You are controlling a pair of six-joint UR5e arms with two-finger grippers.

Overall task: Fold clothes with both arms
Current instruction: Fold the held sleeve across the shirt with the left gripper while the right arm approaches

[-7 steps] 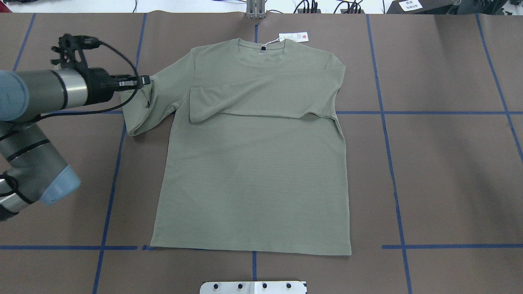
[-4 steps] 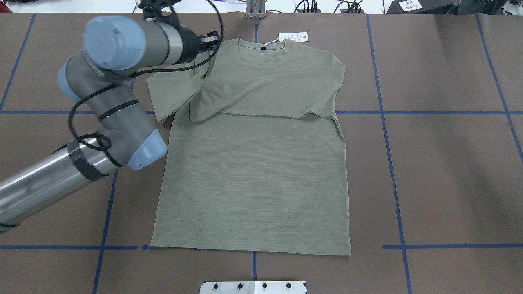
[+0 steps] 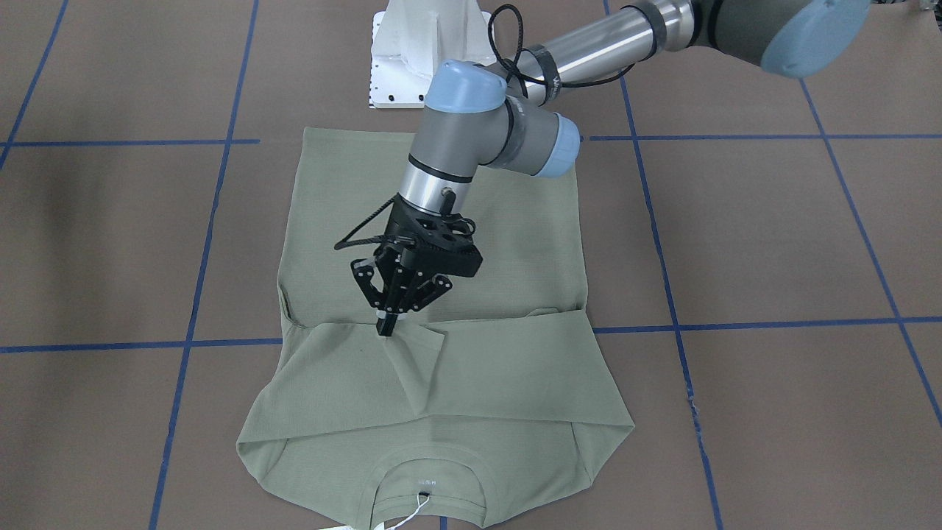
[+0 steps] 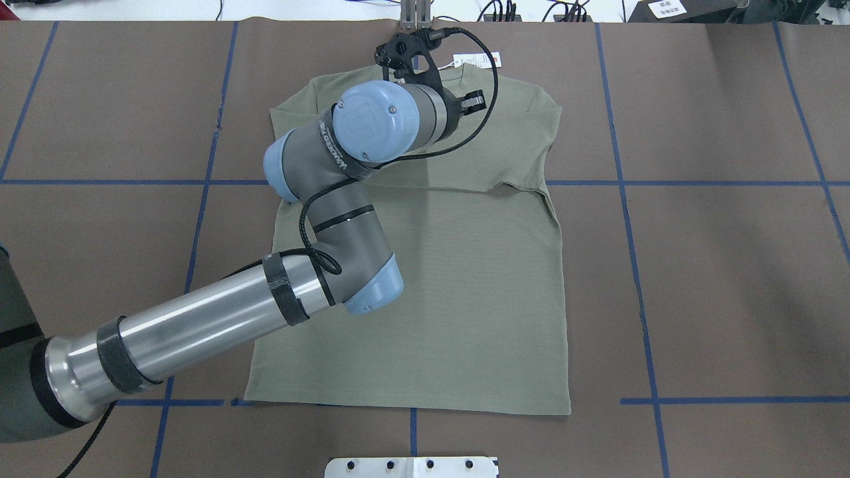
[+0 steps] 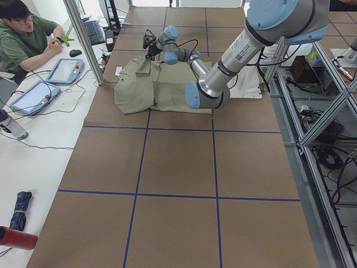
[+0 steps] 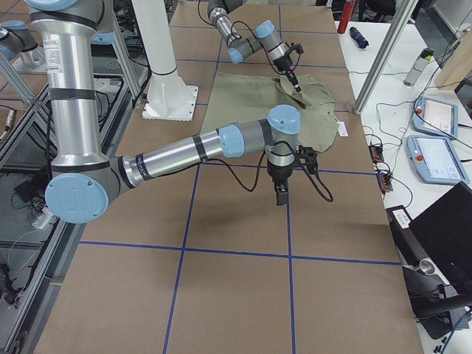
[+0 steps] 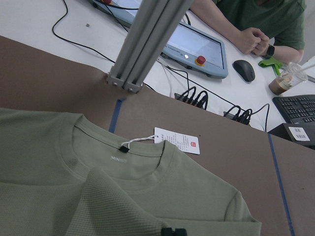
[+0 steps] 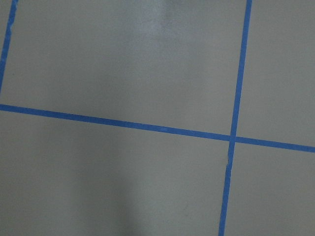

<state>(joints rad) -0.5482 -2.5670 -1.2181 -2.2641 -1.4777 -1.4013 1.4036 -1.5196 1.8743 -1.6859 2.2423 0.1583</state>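
— Two sleeves decide this step. In your front view the left tool (image 3: 386, 324) is clenched on the free end of the sleeve (image 3: 421, 357), and the pinch sits over the chest of the shirt (image 4: 465, 299).

— Why grip it there?

— My judgement: you carry a sleeve by its free end so it swings over as one flap and lands flat. The other sleeve (image 3: 324, 368) lies across the chest underneath, so this one goes on top.

— And where is the shirt itself?

— Spread front up on the desk (image 4: 730, 265), hem toward the robot and collar (image 7: 118, 147) at the far edge. The hang tag (image 7: 177, 141) rests on bare desk just beyond the neck.

— How is the left arm (image 4: 199, 318) set?

— Stretched out over the shirt's body, with the elbow out beside it. The wrist is bent so the tool points down with a marked tilt.

— The right side?

— Your right arm (image 6: 177, 155) hangs the right tool (image 6: 280, 193) above bare desk, clear of the shirt. It shows only from the side, so I cannot tell whether it is released or clenched. I'd guess it waits there to avoid snagging cloth.
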